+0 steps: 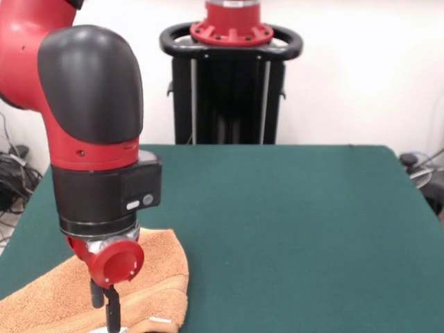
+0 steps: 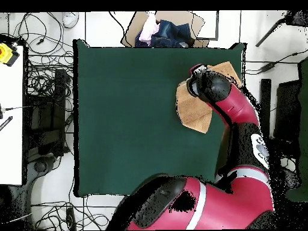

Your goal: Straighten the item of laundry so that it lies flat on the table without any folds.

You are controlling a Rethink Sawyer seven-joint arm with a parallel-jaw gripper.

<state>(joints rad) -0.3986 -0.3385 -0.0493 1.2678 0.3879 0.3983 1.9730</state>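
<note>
Down low, gripper (image 1: 105,305) over rumpled towel (image 1: 156,277), green table (image 1: 291,222)

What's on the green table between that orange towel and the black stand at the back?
Nothing: in the front view only bare green table lies between the towel and the black stand.

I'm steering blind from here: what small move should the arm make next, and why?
Probably lower a little onto the towel and grip its near edge. The end effector hangs over the towel, which lies bunched at the table corner, with a raised fold beside the arm.
</note>
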